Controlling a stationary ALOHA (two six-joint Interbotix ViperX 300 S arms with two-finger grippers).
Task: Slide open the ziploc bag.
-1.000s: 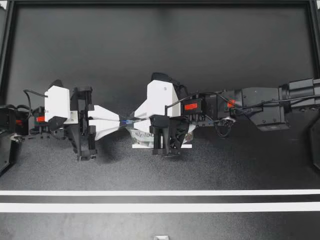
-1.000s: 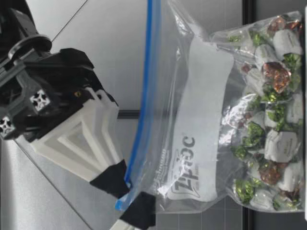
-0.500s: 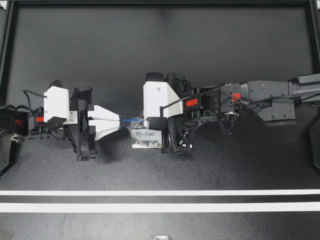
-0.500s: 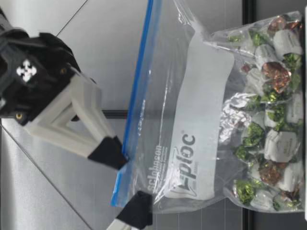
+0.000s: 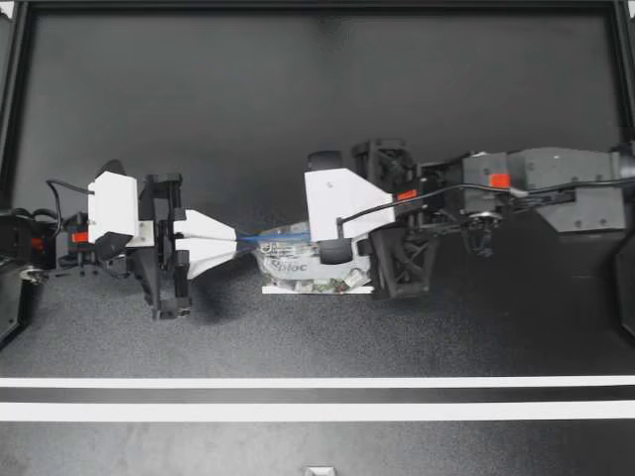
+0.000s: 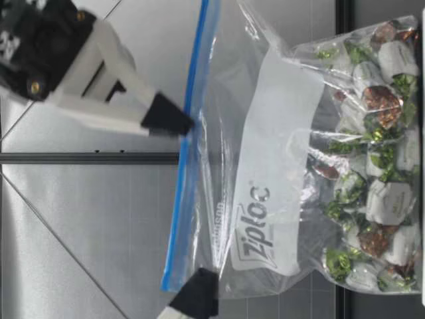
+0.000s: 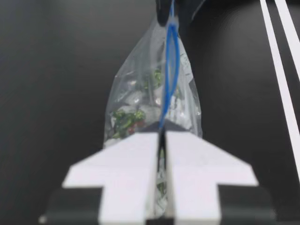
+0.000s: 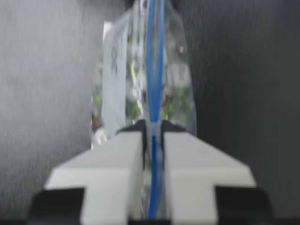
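A clear ziploc bag (image 5: 310, 272) of wrapped candies stands on the black table, its blue zip strip (image 5: 275, 237) on top. My left gripper (image 5: 238, 241) is shut on the strip's left end. My right gripper (image 5: 322, 241) reaches down from above and is shut on the strip farther along. In the low view, the right gripper (image 6: 174, 119) pinches the blue strip (image 6: 182, 193) near its middle, and the left gripper (image 6: 196, 299) holds the bag's corner. From the left wrist, the strip (image 7: 168, 79) shows as two lines parting ahead of the gripper (image 7: 161, 132). The right wrist view has the strip (image 8: 153, 70) running between shut fingers (image 8: 180, 154).
The candies (image 6: 372, 166) fill the bag's lower part on the table. Two white tape lines (image 5: 317, 397) cross the table in front of the bag. A black frame (image 5: 12, 89) borders the table at the back and sides.
My right gripper has slid along the blue strip away from the left gripper, towards the right in the top view. The left gripper has stayed put on the corner.
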